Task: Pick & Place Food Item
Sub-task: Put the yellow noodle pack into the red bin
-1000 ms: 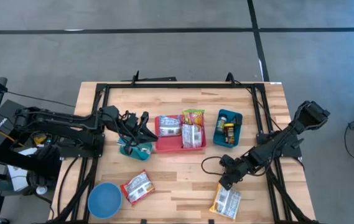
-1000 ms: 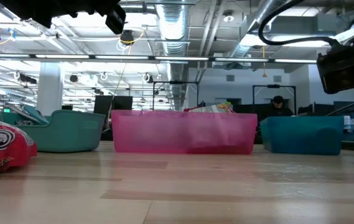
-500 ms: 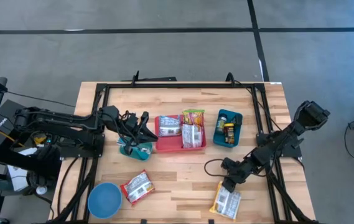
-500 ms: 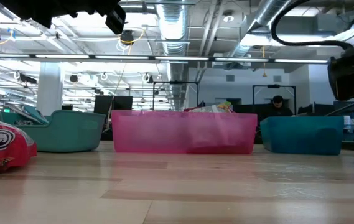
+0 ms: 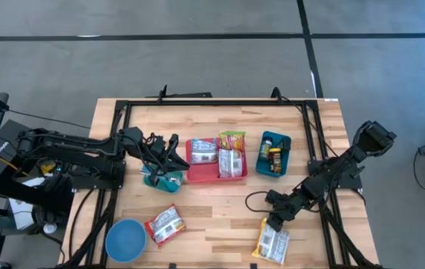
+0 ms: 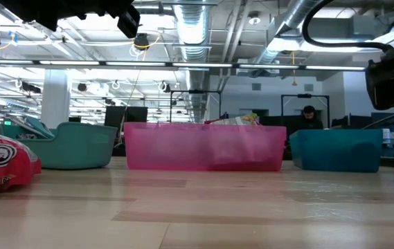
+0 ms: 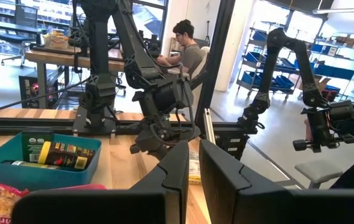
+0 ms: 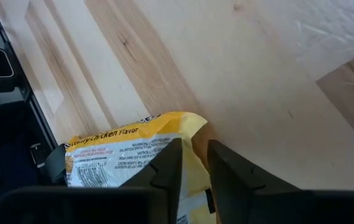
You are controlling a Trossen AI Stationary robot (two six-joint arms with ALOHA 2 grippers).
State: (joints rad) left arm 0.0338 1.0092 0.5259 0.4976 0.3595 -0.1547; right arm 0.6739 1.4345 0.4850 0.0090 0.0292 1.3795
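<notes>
table (image 5: 219, 205): pale smooth wood | yellow packet (image 8: 133, 155): glossy plastic

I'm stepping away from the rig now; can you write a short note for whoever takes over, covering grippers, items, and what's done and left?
Right gripper: down at the near right of the table, fingers nearly together over the top edge of the yellow chicken-flavor packet; a firm grip is not confirmed.
Left gripper: shut, empty, waiting over the teal bin.
Pink bin already holds packets; blue bin holds small items; red packet lies loose by the blue bowl.
Left: lift the yellow packet and place it in a bin.
</notes>
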